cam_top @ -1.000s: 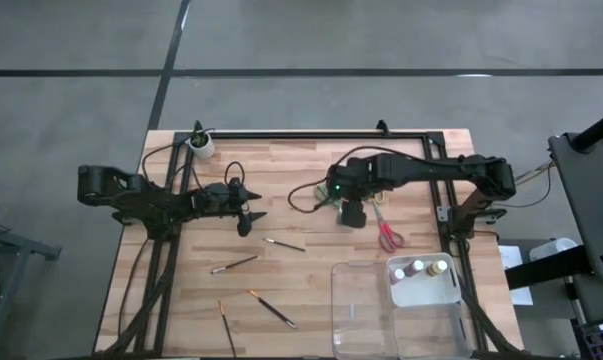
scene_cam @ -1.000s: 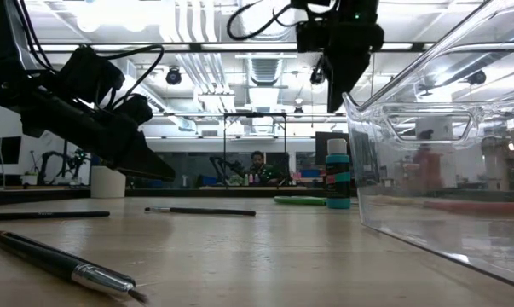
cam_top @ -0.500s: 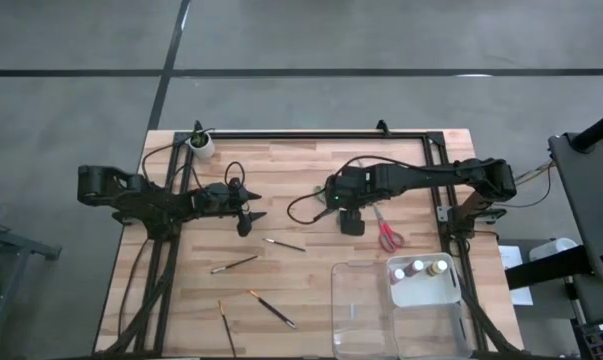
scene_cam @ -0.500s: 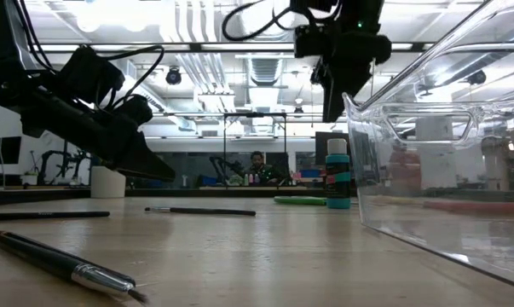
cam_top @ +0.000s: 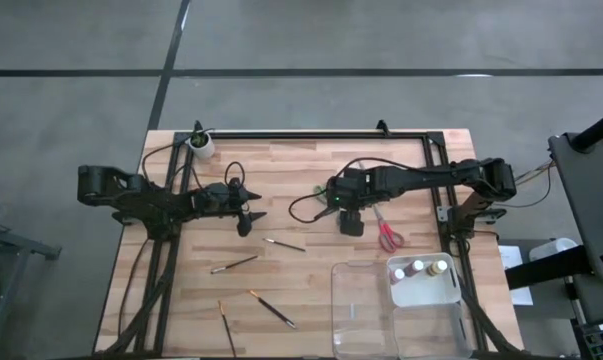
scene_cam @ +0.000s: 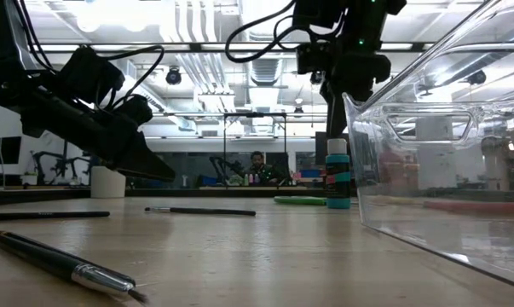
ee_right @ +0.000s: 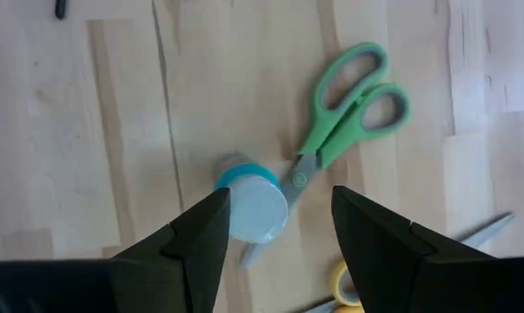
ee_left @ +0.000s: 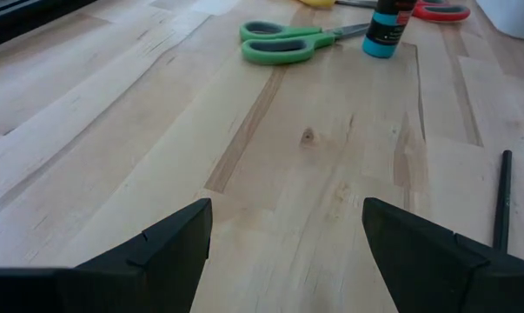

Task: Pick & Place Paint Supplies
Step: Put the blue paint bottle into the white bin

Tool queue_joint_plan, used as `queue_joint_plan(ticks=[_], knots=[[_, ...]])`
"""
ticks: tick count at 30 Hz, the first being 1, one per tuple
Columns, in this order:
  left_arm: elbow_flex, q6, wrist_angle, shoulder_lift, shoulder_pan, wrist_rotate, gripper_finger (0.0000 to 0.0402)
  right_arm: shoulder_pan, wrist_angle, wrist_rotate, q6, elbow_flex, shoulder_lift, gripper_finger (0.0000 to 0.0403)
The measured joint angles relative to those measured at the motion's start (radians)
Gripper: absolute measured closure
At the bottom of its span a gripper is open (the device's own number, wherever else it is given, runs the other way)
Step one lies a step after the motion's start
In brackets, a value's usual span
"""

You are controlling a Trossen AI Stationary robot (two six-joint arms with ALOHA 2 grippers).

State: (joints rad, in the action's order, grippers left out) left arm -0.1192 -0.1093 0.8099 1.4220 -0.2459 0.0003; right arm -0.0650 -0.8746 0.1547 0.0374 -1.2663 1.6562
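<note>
The right gripper (ee_right: pixel 279 230) is held spread open directly above the small teal paint bottle with a pale cap (ee_right: pixel 251 207), and nothing is grasped by it; the two dark fingers (ee_right: pixel 188 252) are seen on either side of the cap, apart from it. In the low view this gripper (scene_cam: pixel 335 111) is seen just over the bottle (scene_cam: pixel 337 174), which stands upright on the light wooden table (cam_top: pixel 301 170), so its long axis is vertical. Just beside the bottle the green-handled scissors (ee_right: pixel 344 109) are laid flat, with the blades pointed toward the bottle and the handles away from it. A yellow scissor handle (ee_right: pixel 341 287) is partly seen near them, and the red-handled scissors (cam_top: pixel 387 233) are laid a little further toward the clear plastic compartment tray (cam_top: pixel 359 310), in which three small bottles with pale caps (cam_top: pixel 419 268) are stood. The left gripper (cam_top: pixel 249 215) is kept low over the left part of the table, open and empty. Thin pencil-like brushes (cam_top: pixel 233 265) are scattered flat on the wood near it, and a small white round cup (cam_top: pixel 200 145) is placed at the far left corner.
</note>
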Motion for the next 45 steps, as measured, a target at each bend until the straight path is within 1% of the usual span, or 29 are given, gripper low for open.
queue_joint_plan(ticks=[10,16,22,26,38,45], knots=[[0.000,0.000,0.000,0.000,0.000,0.000,0.0098,-0.001,0.026,-0.003,0.001,0.023,-0.003,0.0202],[0.000,0.000,0.000,0.000,0.000,0.000,0.0098,-0.001,0.029,-0.025,0.015,0.025,-0.004,0.0202],[0.000,0.000,0.000,0.000,0.000,0.000,0.0098,-0.001,0.023,-0.022,0.015,0.026,-0.009,0.0202],[0.000,0.000,0.000,0.000,0.000,0.000,0.0098,-0.001,0.016,0.001,0.012,0.029,-0.028,0.0202],[0.000,0.000,0.000,0.000,0.000,0.000,0.0098,0.002,0.019,-0.002,0.011,0.030,-0.049,0.0202],[0.000,0.000,0.000,0.000,0.000,0.000,0.0098,0.002,0.063,-0.006,0.012,0.058,-0.049,0.0202]])
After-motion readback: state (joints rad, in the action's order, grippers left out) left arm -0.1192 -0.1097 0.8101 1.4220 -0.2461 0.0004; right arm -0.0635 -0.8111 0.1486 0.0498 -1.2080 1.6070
